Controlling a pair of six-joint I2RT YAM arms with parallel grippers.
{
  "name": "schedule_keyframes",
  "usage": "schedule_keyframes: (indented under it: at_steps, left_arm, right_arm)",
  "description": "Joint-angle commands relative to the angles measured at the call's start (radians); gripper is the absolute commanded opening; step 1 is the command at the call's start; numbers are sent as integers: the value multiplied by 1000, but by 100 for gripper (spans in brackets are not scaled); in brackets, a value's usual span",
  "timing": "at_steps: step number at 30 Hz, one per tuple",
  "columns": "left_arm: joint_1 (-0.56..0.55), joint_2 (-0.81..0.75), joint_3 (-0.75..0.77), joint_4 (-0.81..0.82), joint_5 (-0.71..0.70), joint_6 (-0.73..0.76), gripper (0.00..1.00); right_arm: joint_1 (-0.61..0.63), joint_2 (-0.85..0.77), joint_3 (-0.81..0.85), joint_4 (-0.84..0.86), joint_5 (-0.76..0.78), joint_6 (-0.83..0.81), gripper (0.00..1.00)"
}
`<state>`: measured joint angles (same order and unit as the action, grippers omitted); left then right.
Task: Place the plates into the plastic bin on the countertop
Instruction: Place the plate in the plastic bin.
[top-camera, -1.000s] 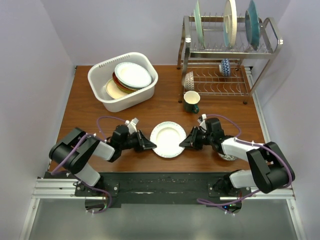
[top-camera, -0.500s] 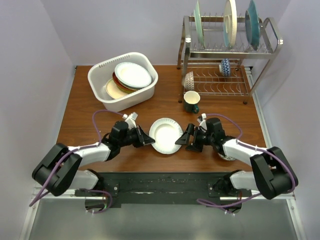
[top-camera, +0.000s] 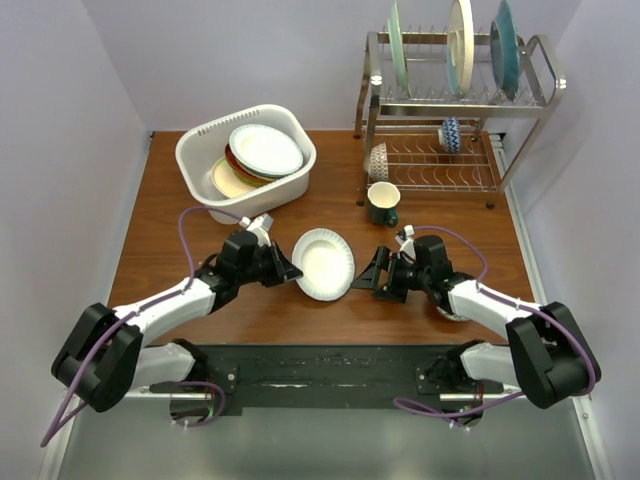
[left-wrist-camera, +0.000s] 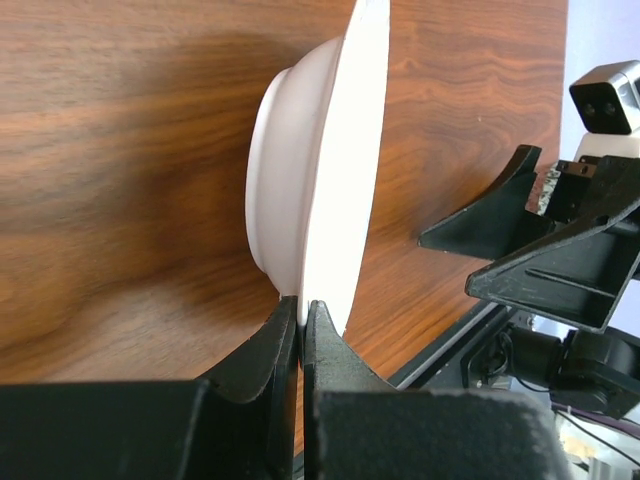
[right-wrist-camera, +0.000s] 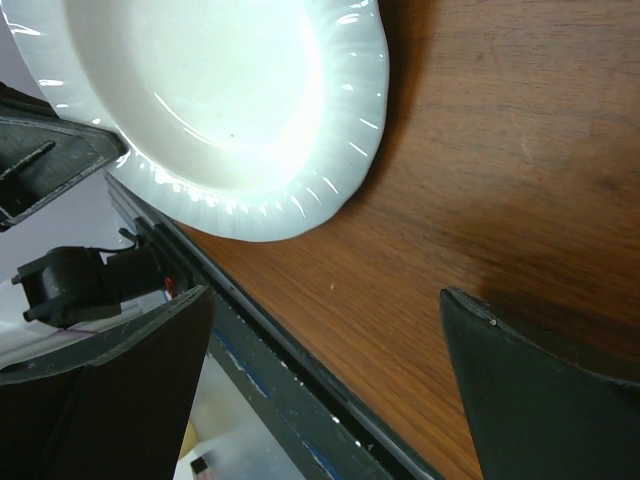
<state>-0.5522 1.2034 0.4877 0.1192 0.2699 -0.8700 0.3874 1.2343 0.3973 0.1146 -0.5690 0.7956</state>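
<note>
Plate (top-camera: 323, 264), white, tilts over the middle of the desk (top-camera: 330, 205), near-right of the plastic bin (top-camera: 192, 150). I have my left gripper (top-camera: 290, 272) pinched tight on its left rim. My right gripper (top-camera: 376, 276) stands wide just right of it, touching nothing.

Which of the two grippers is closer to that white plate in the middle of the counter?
The left. The left gripper is shut on the white plate's left rim; the right gripper stands open just beyond its right edge, not touching it.
</note>
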Motion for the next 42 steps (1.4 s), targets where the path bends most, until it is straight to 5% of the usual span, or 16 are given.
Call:
schedule_keyframes:
  at_steps: [1,18,42]
  left_arm:
    - [1,-56,107,-6,-20,48,0]
    - [12,28,426,-173,-57,123,0]
    - [222,191,755,-203,74,143,0]
  right_arm:
    - [4,-22,0,-13,1,-18,99]
    - [5,-22,-8,-20,3,-24,99]
    - [4,2,-18,5,-15,-21,99]
